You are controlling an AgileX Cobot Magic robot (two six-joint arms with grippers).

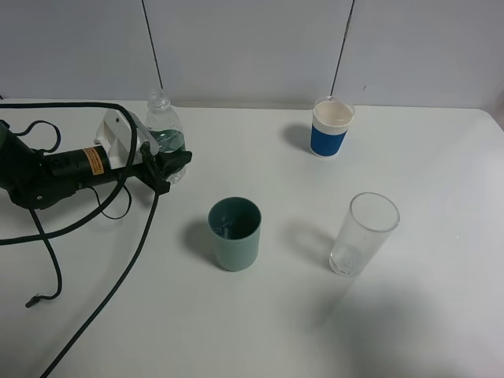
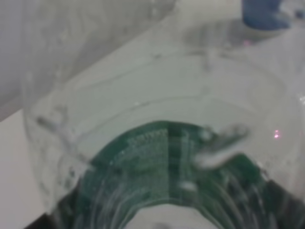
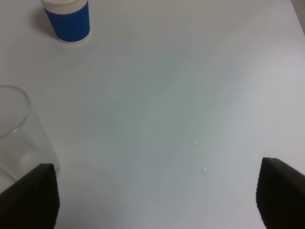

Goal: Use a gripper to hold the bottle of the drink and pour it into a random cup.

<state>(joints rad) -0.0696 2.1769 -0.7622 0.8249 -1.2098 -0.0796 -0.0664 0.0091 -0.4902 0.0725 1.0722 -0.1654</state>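
- My left gripper is clamped on the bottle of the drink, jaws squeezed round the lower body near the green label; bottle upright, cap seems off but can't be sure.
- Bottle sits at the back-left of the table; in the left wrist view the bottle fills the frame, clear plastic w/ label low down.
- The cup is teal, in front of & right of the bottle, apart from it, mid-table.
- Right gripper: fingertips stand wide apart at the frame corners, nothing btwn them, hanging over bare table near the clear glass.
- Risks as I judge them: thin plastic may buckle under the squeeze & spurt liquid once tilted.
- My cable trails across the table close to the cup; swinging over could drag it & knock the cup.
- White cup w/ blue sleeve is well back, little worry there.
- Tilting too fast or short of the rim = spill on the table.
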